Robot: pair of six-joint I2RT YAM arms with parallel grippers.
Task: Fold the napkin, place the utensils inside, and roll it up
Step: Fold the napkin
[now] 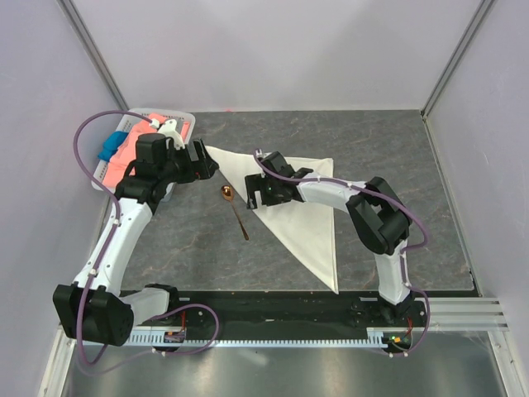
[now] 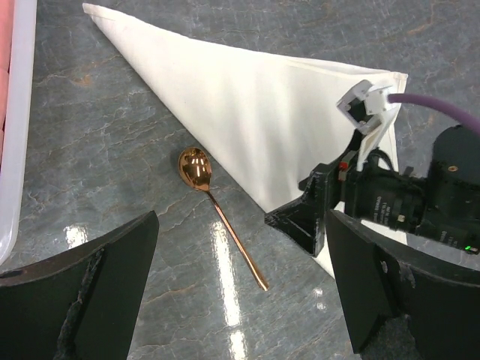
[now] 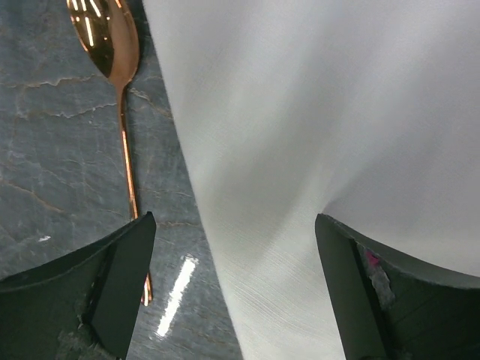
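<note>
The off-white napkin [image 1: 302, 211] lies folded into a triangle on the grey table, one point at the far left and one near the front edge. It also shows in the left wrist view [image 2: 247, 112] and the right wrist view [image 3: 300, 150]. The copper spoon [image 1: 235, 211] lies just left of the napkin's folded edge, bowl away from me; it shows in the left wrist view [image 2: 217, 214] and the right wrist view [image 3: 120, 97]. My left gripper [image 1: 201, 161] is open and empty, above the napkin's far-left point. My right gripper [image 1: 254, 190] is open, low over the napkin's left edge.
A white tray [image 1: 186, 118] at the far left holds a salmon-pink cloth [image 1: 124, 153] and a blue cloth [image 1: 110, 145]. The black rail [image 1: 273, 310] runs along the near edge. Grey walls close in the left, back and right.
</note>
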